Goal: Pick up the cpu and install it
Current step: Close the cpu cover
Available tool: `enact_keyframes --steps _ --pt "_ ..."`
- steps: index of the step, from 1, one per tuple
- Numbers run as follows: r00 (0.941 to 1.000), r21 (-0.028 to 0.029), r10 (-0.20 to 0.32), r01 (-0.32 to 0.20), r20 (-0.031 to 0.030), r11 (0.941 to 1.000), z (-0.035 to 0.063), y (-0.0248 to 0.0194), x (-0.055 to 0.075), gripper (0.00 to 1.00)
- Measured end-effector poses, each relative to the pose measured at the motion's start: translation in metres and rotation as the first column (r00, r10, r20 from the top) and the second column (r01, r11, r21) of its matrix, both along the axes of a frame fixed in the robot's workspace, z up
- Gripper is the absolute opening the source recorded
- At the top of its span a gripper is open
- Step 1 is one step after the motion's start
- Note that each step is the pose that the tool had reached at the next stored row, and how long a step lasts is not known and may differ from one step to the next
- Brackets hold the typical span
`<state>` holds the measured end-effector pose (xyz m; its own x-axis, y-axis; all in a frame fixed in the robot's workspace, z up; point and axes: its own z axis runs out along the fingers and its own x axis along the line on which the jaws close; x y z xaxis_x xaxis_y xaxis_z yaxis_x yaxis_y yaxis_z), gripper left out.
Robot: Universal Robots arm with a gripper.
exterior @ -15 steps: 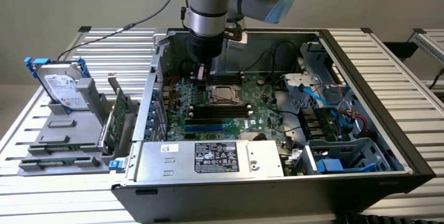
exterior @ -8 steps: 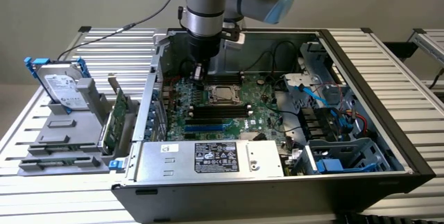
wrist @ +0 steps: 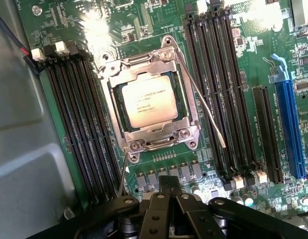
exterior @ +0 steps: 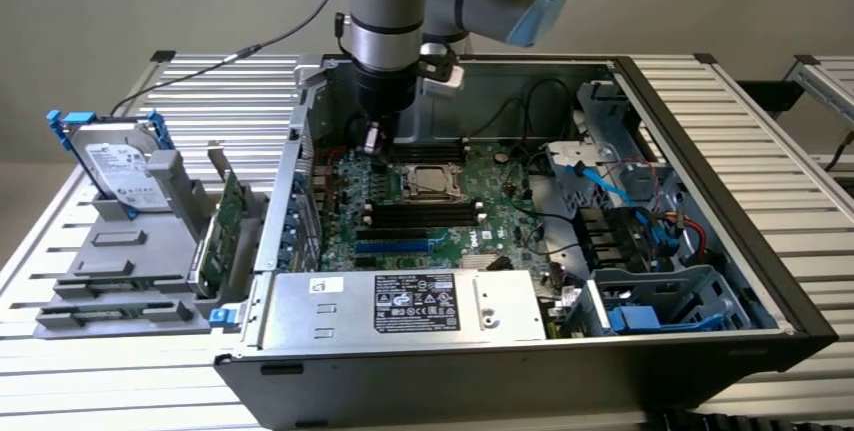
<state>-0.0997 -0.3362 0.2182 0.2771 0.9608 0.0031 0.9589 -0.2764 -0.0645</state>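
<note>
The cpu, a small square chip with a silver-grey top, lies flat in its socket on the green motherboard, inside a metal retention frame. In the exterior view the cpu sits near the middle of the open computer case. My gripper hangs inside the case, a little toward the exterior view's left of the socket and above the board. In the wrist view the gripper is shut with nothing between its fingers. A thin socket lever stands loose beside the frame.
Black memory slots flank the socket on both sides, and a blue card slot lies beyond one bank. Outside the case, at the exterior view's left, a hard drive with a blue bracket and a green circuit card stand in a grey holder.
</note>
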Motion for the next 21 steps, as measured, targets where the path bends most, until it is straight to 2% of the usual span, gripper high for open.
enact_keyframes --steps 5,11,15,21 --pt "0.9966 -0.0001 -0.082 0.082 -0.0001 0.9966 -0.0003 0.0000 -0.0001 0.11" --pt "0.9848 0.0000 -0.174 0.174 0.0000 0.9848 -0.0004 0.0000 -0.0001 0.11" --pt "0.9711 0.0001 -0.239 0.239 0.0000 0.9711 -0.0008 0.0000 -0.0001 0.11" --pt "0.9439 0.0000 -0.330 0.330 -0.0001 0.9439 -0.0012 0.0000 -0.0002 0.11"
